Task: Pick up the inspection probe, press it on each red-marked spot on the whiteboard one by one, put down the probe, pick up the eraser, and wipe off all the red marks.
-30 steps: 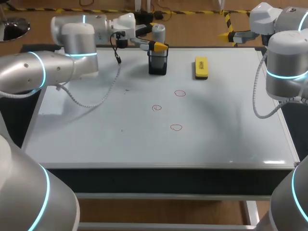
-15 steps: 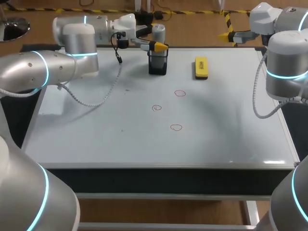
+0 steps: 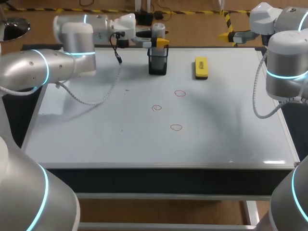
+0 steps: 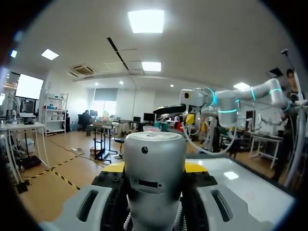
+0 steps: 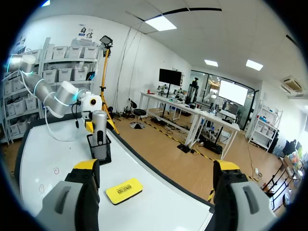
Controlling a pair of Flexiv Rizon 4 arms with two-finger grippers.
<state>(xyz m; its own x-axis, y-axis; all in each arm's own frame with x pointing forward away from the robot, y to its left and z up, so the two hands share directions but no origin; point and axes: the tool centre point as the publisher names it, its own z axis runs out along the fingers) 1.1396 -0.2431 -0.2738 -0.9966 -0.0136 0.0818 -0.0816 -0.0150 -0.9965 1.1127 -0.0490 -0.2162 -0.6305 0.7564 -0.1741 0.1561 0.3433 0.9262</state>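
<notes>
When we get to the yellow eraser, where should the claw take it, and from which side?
Come straight down from above and pinch the eraser across its two long sides, near the middle. It lies flat on the whiteboard, long axis pointing away from the robot, so its narrow width is probably the easier span. The black holder stands clear beside it.

Head camera: fixed high behind me, tilted down; whole whiteboard surface [image 3: 96, 139] in frame, mid-range. Left wrist camera: sits very near the inspection probe [image 4: 155, 163], which fills its lower middle; faces level toward my right arm [image 4: 226, 103] beyond. Right wrist camera: off the surface's far right corner, looking back across it at the black holder [image 5: 99, 148] and yellow eraser [image 5: 124, 190]. Head and right wrist views share holder, eraser, probe and board.
</notes>
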